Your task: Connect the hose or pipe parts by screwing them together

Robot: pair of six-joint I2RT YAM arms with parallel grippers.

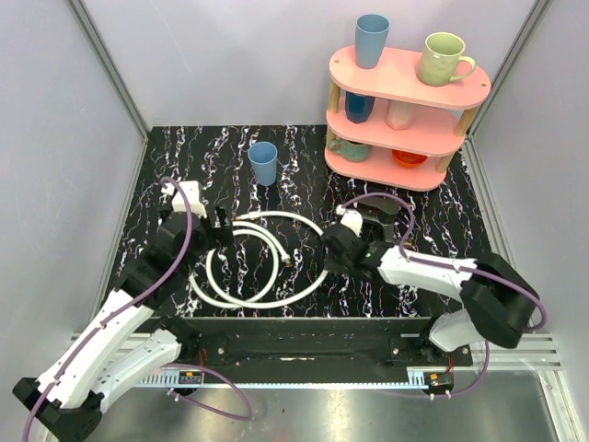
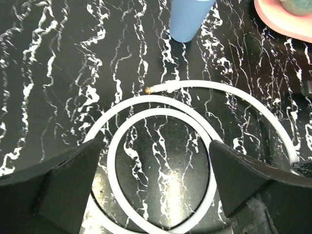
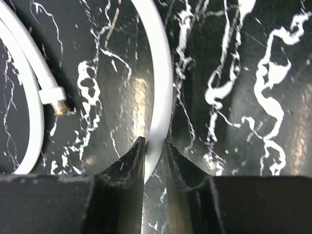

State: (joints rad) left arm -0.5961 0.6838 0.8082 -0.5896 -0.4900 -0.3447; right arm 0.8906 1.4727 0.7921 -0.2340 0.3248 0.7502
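Right end effector (image 3: 154, 141) clamps the white hose (image 3: 161, 73), running straight ahead.

Bright, even overhead light, soft shadows; top view sharp. The glossy marbled tabletop (image 3: 139, 97) shows glare patches in both wrist views. At near edge, left gripper's fingers (image 2: 53, 190) dark, soft-focus. Slightly overexposed white hose (image 3: 161, 73).

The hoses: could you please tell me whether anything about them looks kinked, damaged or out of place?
Nothing stands out. The hoses lie in loose loops, unkinked, their fittings not yet joined; the right hand grips one hose.
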